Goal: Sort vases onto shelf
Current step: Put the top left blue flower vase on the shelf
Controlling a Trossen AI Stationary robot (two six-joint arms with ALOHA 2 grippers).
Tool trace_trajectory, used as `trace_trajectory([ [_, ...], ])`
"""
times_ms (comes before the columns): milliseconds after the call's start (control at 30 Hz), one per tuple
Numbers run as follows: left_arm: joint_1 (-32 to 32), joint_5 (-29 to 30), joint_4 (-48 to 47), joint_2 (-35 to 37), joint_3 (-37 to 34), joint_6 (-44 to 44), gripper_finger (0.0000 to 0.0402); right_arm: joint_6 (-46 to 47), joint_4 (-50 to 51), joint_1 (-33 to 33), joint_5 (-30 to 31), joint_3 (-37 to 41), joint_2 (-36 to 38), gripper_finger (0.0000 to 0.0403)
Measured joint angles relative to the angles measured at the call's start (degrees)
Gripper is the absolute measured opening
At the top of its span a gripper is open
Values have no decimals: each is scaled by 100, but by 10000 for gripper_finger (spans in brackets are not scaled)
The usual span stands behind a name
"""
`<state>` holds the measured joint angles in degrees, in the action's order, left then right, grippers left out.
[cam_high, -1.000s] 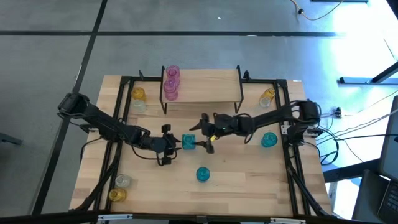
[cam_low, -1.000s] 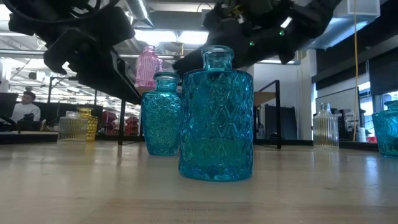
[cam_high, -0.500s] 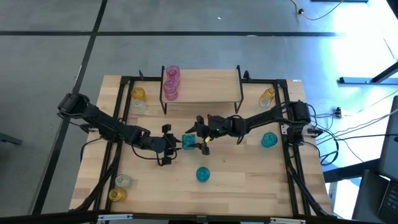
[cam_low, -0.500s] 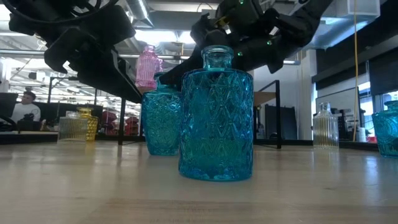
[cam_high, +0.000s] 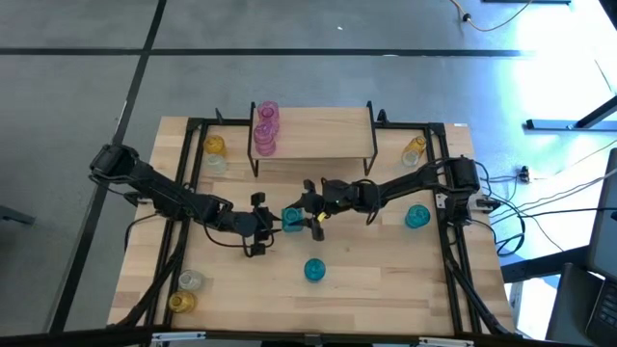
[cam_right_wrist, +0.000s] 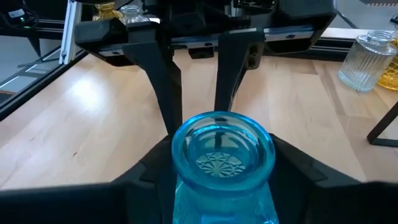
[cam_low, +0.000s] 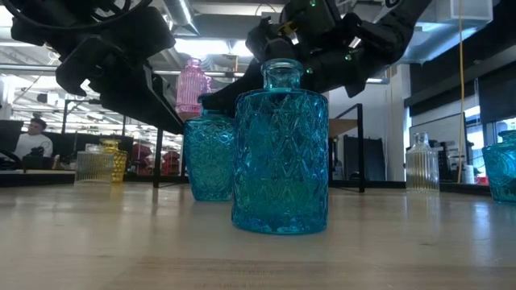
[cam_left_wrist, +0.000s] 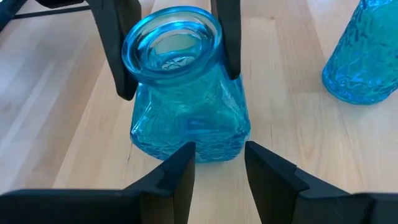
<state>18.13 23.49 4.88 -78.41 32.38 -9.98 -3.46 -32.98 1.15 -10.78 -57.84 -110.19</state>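
**Teal vase between two grippers at mid-table**

Square-bodied teal vase (cam_high: 291, 220) upright on the tabletop (cam_high: 386, 280), in front of the shelf (cam_high: 318, 133). Empty inside (patterned glass base visible through the open mouth in both wrist views). Right gripper (cam_high: 307, 214) reaching in from the right, fingers (cam_right_wrist: 140, 177) spread on either side of the vase's neck, close to the glass; contact not clear. Left gripper (cam_high: 267, 222) just beside the vase on its opposite side, fingers (cam_left_wrist: 177, 180) parted, tips short of the vase's base and not around it.

Second teal vase (cam_high: 314, 271), rounder, standing alone nearer the table's front edge; third teal vase (cam_high: 416, 217) near the right rail. All apparently empty.

On the shelf: pink vases (cam_high: 265, 127) clustered at the left end of the board, the remainder of the board bare wood.

Elsewhere: amber vase (cam_high: 214, 146) with a clear one beside it at the back left, amber vase (cam_high: 415, 150) at the back right, clear vase (cam_high: 191, 280) and yellow vase (cam_high: 179, 302) at the front left corner.
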Motion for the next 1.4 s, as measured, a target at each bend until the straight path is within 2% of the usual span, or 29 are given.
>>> trace_trajectory([
  [167, 0, -2, 7, 0, 0, 0, 133, -13, 57, 0, 65, 2, 49, 184],
  [333, 0, -23, 48, 0, 2, 2, 133, -37, 386, -9, 126, 9, 335, 173],
  [633, 2, -39, 46, 0, 4, 2, 133, -631, 1095, -88, 772, 9, 1431, 181],
  [867, 0, -39, 49, 0, 4, 2, 133, -1053, 1711, -695, 1012, -208, 2327, 176],
  [1167, 0, -24, 84, 0, 4, 2, 133, -1269, 3162, -1891, 257, -1800, 2145, 182],
  [1400, 0, -24, 85, 0, 4, 2, 133, -1212, 3326, -2726, -1034, -2789, 1431, 183],
])
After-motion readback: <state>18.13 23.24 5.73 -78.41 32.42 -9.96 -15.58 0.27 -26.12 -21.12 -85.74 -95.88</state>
